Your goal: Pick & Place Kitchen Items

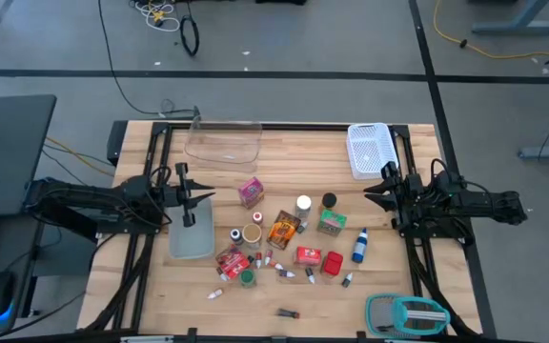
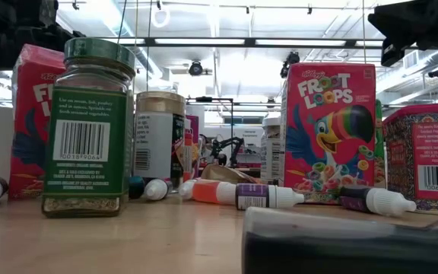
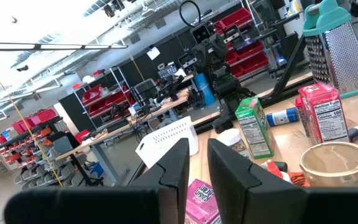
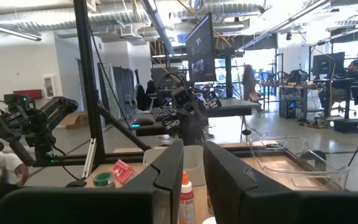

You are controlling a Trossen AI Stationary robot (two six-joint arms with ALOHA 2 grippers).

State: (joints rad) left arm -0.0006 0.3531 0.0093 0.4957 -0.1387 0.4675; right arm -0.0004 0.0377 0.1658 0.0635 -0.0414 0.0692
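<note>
- The kitchen items lie scattered over the middle of the wooden table, between the two arms.
- A pink box lies nearest the far side; a green box stands right of centre, with a black-lidded jar and a white-lidded jar just behind it.
- An orange packet lies in the middle, beside a tan-lidded short jar.
- Two red boxes lie close together towards the near side, and a blue bottle lies to their right.
- A green-lidded jar stands near the front; tiny vials with white caps lie among the rest.
- From table height the green-lidded jar shows a green label with a barcode, and a red cereal box stands upright.
- The clear tray at the far left holds nothing visible; the white mesh basket at the far right likewise.
- The grey bin sits on the table's left part with nothing seen in it.
- A teal-and-grey gadget lies at the near right corner.
- The left gripper hovers over the grey bin, its fingers a narrow gap apart and holding nothing.
- The right gripper hovers at the table's right side, near the basket, fingers likewise slightly parted and empty.
</note>
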